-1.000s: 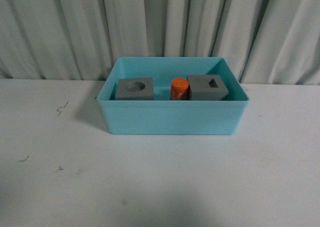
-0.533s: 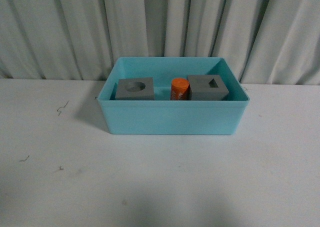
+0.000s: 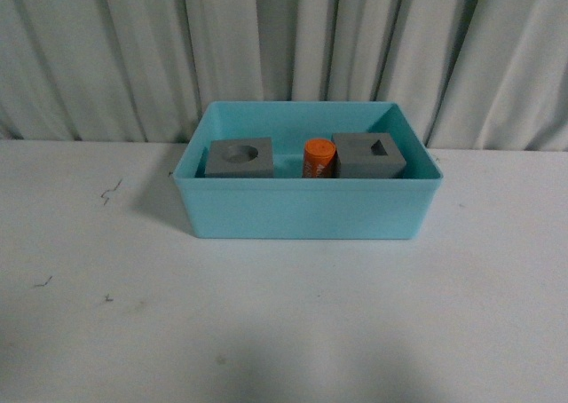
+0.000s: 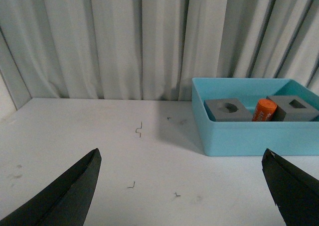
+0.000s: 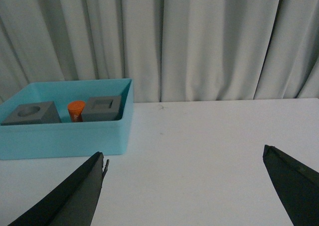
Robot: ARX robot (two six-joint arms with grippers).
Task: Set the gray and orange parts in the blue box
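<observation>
1. Front view shows the blue box [image 3: 307, 209] on the white table [image 3: 284, 323] before the curtain [image 3: 284, 48], with all three parts inside it: the gray cube with the round hole [image 3: 240, 158] to the left, the orange cylinder [image 3: 318, 157] in the middle, and the gray cube with the rectangular hole [image 3: 367, 155] to the right. The cylinder sits just beside the right cube, possibly touching; I cannot tell.
2. Neither arm appears in the front view. Each wrist view shows its own pincer spread wide and holding nothing: the left gripper [image 4: 182, 186] and the right gripper [image 5: 184, 186], both well apart from the box.
3. By my reading the task looks finished, so the main risk is needless motion: an arm reaching forward could knock the box wall and slide it.
4. The cylinder seems to stand on end; a jolt to the box could tip it, though the walls should contain it.
5. Small dark marks [image 4: 139, 130] on the table are not parts, and mistaking them for targets would waste a reach.
</observation>
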